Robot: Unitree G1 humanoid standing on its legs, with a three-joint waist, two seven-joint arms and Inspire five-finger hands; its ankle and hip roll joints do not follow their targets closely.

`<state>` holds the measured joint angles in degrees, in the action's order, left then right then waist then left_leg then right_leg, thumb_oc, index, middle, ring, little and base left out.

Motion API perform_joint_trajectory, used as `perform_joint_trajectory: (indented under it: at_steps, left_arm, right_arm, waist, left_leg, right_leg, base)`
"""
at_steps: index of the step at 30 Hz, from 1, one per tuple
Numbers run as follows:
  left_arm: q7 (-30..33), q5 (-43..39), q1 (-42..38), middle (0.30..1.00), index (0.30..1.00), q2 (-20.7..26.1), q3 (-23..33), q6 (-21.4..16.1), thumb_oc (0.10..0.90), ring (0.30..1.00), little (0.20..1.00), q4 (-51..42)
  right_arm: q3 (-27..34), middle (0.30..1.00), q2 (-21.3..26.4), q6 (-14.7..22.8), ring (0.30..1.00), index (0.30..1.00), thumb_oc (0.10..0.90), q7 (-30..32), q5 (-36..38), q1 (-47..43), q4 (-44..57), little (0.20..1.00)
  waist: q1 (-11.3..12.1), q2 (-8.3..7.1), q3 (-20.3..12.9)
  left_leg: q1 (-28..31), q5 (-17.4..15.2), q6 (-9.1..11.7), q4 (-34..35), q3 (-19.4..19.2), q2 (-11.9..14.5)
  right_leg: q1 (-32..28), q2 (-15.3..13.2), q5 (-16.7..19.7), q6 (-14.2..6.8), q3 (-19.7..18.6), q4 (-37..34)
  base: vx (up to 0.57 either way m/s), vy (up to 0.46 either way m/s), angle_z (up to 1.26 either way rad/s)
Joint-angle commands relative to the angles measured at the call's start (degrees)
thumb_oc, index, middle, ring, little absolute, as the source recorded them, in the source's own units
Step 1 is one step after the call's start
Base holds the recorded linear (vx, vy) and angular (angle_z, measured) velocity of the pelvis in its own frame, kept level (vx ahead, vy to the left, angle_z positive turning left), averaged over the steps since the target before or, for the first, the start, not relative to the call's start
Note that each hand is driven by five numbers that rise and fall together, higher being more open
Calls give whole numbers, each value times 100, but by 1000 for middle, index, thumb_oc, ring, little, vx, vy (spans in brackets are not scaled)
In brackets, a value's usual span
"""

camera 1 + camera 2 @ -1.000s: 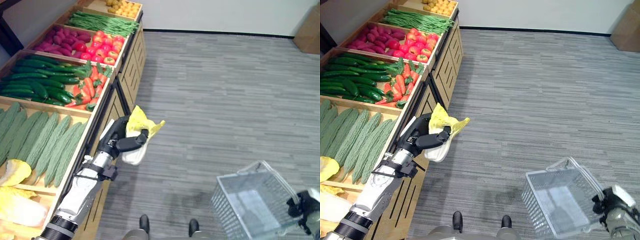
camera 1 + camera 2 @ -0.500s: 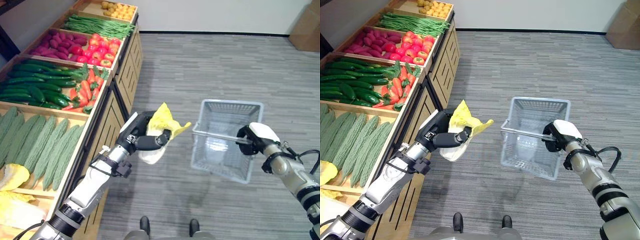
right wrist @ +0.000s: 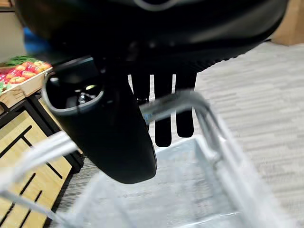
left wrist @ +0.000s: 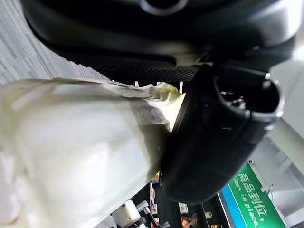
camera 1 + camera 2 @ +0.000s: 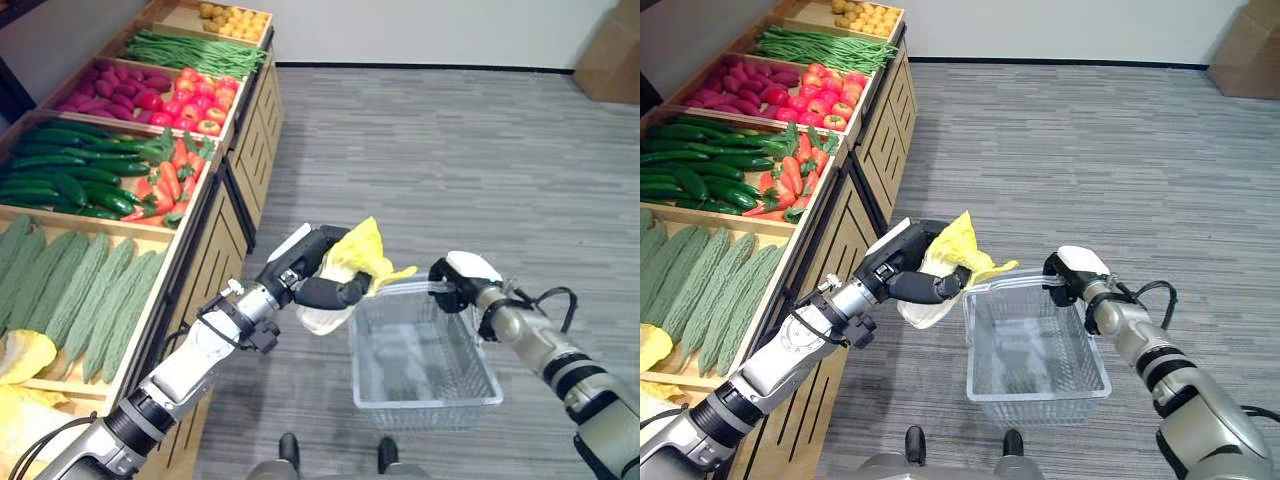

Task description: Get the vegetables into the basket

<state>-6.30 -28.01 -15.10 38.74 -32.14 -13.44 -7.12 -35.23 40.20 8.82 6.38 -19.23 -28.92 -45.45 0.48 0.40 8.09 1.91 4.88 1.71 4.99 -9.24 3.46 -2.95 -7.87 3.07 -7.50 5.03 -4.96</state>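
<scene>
The basket (image 5: 425, 355) has swung up beside the cabbage (image 5: 345, 275); left hand (image 5: 318, 278) clasps cabbage, right hand (image 5: 455, 283) grips handle.

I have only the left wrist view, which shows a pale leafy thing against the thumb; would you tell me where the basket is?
Observer: The basket hangs just to the right of your left hand, its near rim almost under the cabbage that the hand holds.
Operator: Thank you. Is the basket held or resting on the floor?
Observer: Held: the right hand is curled round its handle, and it hangs above the floor.
Operator: Is anything in it yet?
Observer: Nothing; its bottom is bare.
Operator: And is the cabbage over the opening?
Observer: Its yellow leaf tip reaches over the rim, but the white stalk is outside, on the shelf side.
</scene>
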Motion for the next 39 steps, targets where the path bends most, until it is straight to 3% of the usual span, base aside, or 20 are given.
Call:
perform_joint_trajectory:
  at_steps: [1, 9, 17, 20, 21, 30, 39]
  left_arm:
    - [94, 49, -721, 300, 300, -168, -30, -581, 400, 300, 300, -343]
    - [135, 229, -657, 300, 300, -324, -149, -494, 400, 300, 300, -239]
    - [137, 487, -740, 300, 300, -432, -428, -440, 400, 300, 300, 173]
    - [178, 823, -909, 300, 300, -485, -627, -420, 400, 300, 300, 603]
    - [222, 1262, -1011, 300, 300, -519, -798, -420, 400, 300, 300, 997]
    - [371, 2001, -1073, 300, 300, -546, -929, -387, 400, 300, 300, 1447]
    - [571, 3452, -1428, 300, 300, -375, -1185, -507, 400, 300, 300, 1730]
  right_arm:
    - [402, 300, 82, 287, 300, 300, 400, 430, 880, -1054, 524, 300]
    - [659, 300, -225, 372, 300, 300, 400, 243, 1583, -816, 1315, 300]
    - [487, 300, -397, 357, 300, 300, 400, 276, 1559, -1107, 1283, 300]
    - [473, 300, -551, 384, 300, 300, 400, 326, 1662, -1249, 1372, 300]
    - [479, 300, -704, 437, 300, 300, 400, 311, 1867, -1320, 1550, 300]
    - [554, 300, -843, 470, 300, 300, 400, 197, 2245, -1192, 1971, 300]
    - [567, 300, -839, 563, 300, 300, 400, -116, 2804, -836, 2658, 300]
  waist:
    - [130, -303, -502]
    - [87, -322, -501]
    - [99, -345, -508]
    - [100, -335, -512]
    - [83, -342, -517]
    - [62, -368, -520]
    - [-10, -372, -535]
  left_leg:
    - [93, -175, 328, 1, 61, 173]
    - [126, -201, 313, 1, 29, 167]
    - [153, -223, 300, 1, 25, 163]
    - [148, -221, 299, 1, 23, 159]
    - [132, -220, 300, 1, 19, 163]
    - [135, -233, 299, 1, -15, 175]
    - [167, -251, 316, 1, -59, 185]
  right_leg:
    - [230, -263, 381, -274, 41, -4]
    - [230, -263, 383, -283, 19, -4]
    - [206, -269, 375, -288, 11, -4]
    - [206, -268, 371, -288, 17, -4]
    - [231, -268, 376, -289, 7, -4]
    - [247, -255, 377, -290, -1, -4]
    - [232, -253, 354, -296, -16, -4]
  base:
    - [10, -1, -4]
    - [0, 1, -1]
    - [0, 0, 0]
    - [0, 0, 0]
    - [0, 0, 0]
    - [0, 0, 0]
    - [0, 0, 0]
